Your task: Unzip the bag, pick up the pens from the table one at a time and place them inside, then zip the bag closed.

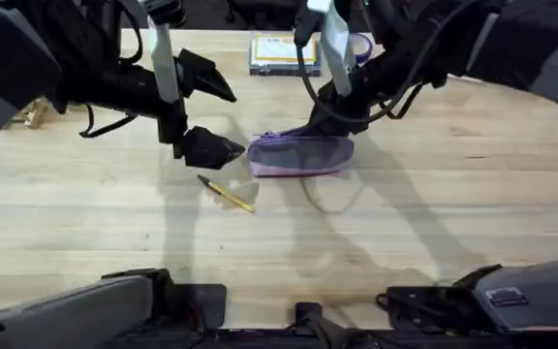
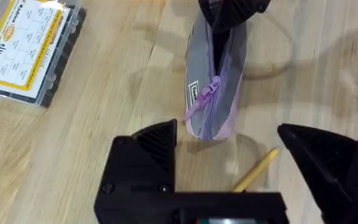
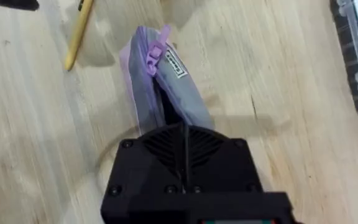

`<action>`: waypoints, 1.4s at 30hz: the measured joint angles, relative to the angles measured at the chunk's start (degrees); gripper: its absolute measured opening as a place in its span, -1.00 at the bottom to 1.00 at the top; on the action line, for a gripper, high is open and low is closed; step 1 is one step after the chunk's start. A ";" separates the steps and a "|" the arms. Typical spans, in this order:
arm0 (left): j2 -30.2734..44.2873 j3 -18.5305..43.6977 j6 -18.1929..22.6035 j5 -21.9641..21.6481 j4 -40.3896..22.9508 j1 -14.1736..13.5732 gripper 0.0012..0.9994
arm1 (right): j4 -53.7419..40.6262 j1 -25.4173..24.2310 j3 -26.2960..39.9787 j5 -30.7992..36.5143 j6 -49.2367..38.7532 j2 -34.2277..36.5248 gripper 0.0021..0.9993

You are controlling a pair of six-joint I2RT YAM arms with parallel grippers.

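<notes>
The open left gripper (image 1: 223, 147) hovers just left of the bag (image 1: 301, 155), whose long axis runs left-right, while the right gripper (image 3: 185, 146) pinches its right end.

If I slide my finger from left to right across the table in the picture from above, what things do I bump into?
left gripper → yellow pen → grey and purple bag, with the right gripper closed at its right end. The clear box with the yellow label sits farther back.
</notes>
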 joint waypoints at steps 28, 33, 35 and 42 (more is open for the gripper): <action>0.00 0.00 0.00 0.00 -0.11 0.00 0.99 | 2.90 3.04 0.00 -4.19 0.00 8.61 -0.94; 0.00 0.00 0.00 0.00 -0.11 0.00 0.99 | 2.90 3.17 0.00 -4.22 0.04 8.67 -0.78; 0.00 0.00 0.00 0.00 -0.11 0.00 0.99 | 2.88 3.17 0.00 -4.19 -0.02 8.75 -0.28; 0.00 0.00 0.00 0.00 -0.11 0.00 0.99 | 2.88 3.17 0.00 -4.21 -0.22 8.79 0.99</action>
